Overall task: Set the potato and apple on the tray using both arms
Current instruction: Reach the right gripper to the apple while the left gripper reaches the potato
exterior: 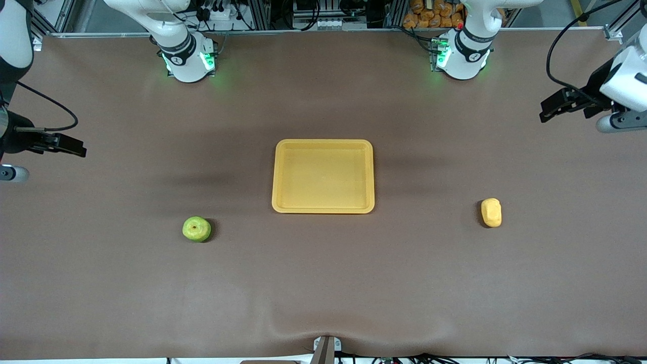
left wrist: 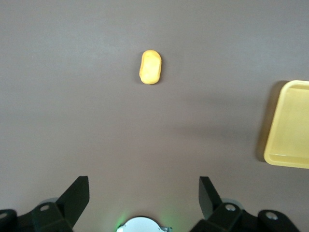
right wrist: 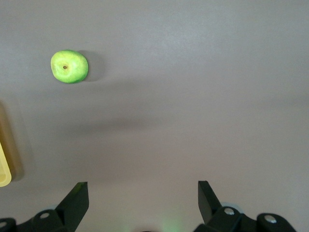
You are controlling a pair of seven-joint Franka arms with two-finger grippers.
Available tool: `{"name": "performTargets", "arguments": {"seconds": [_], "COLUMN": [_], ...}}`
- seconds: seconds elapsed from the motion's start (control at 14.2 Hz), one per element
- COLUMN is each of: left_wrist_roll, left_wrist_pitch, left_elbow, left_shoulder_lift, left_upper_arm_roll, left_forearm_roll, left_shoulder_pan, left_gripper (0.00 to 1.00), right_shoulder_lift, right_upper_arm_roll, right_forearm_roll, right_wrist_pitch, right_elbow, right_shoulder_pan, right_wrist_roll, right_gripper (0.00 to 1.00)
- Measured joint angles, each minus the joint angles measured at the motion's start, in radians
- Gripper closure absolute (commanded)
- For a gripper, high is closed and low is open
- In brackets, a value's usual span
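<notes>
The yellow-orange tray [exterior: 323,208] lies flat at the middle of the brown table, with nothing in it. The green apple [exterior: 196,229] sits on the table toward the right arm's end, nearer the front camera than the tray. The potato [exterior: 491,212] lies toward the left arm's end, also nearer than the tray. My left gripper [exterior: 548,108] hangs open and empty high over the table's left-arm end; its wrist view shows the potato [left wrist: 150,67] and a tray corner [left wrist: 289,130]. My right gripper [exterior: 76,147] hangs open and empty over the other end, with the apple [right wrist: 69,66] in its wrist view.
The two arm bases [exterior: 189,60] [exterior: 462,58] stand at the table's back edge. A small metal bracket [exterior: 326,349] sits at the table's front edge. A pile of orange items [exterior: 434,12] lies off the table past the left arm's base.
</notes>
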Motion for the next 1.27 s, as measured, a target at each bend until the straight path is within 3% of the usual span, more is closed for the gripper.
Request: {"name": "performTargets", "arguments": {"seconds": [0.49, 0.84, 1.27], "left_wrist_roll": [0.000, 0.001, 0.001], "left_wrist_pitch": [0.202, 0.401, 0.521], "left_elbow": [-0.157, -0.295, -0.347], "left_shoulder_lift": [0.010, 0.033, 0.102], "left_upper_arm_roll": [0.000, 0.000, 0.003], "left_forearm_roll": [0.009, 0.035, 0.045], "left_shoulder_pan": [0.000, 0.001, 0.017], "left_gripper": [0.00, 0.00, 0.00], "right_shoulder_lift": [0.125, 0.215, 0.310], "right_upper_arm_roll": [0.006, 0.016, 0.019], "right_forearm_roll": [0.000, 0.004, 0.081], "right_wrist_pitch": [0.009, 0.102, 0.200], "right_elbow": [0.040, 0.050, 0.051], "right_shoulder_pan": [0.000, 0.014, 0.024], "right_wrist_roll": [0.000, 0.000, 0.003], "right_gripper": [0.00, 0.00, 0.00]}}
